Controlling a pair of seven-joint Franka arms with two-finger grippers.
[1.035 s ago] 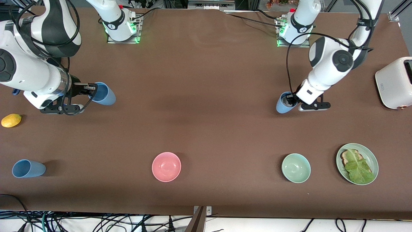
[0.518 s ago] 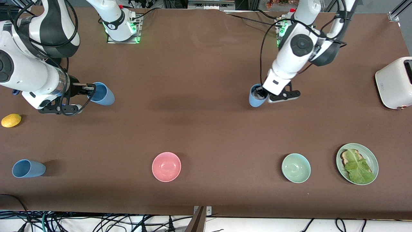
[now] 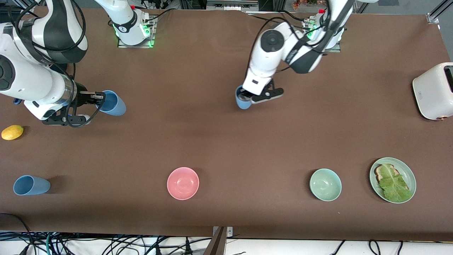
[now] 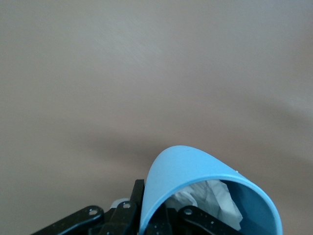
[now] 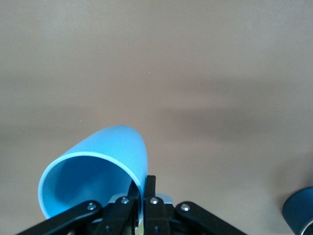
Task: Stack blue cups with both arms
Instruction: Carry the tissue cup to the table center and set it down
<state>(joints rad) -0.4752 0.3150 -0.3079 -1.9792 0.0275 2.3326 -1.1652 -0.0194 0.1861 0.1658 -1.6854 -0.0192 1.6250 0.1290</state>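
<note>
Each arm's jaws pinch a blue cup's (image 3: 242, 101) rim, another (image 3: 112, 103).

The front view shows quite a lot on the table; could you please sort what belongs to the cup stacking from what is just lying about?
Job:
- blue cup in left gripper
- blue cup in right gripper
- third blue cup, lying on its side

Lying about:
- lemon
- pink bowl
- green bowl
- plate with lettuce on toast
- toaster

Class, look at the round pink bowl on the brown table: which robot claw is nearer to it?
Left. The left claw, shut on a light-blue plastic cup, is nearer the pink bowl; the right claw, gripping another blue cup, sits farther toward the right arm's end.
</note>
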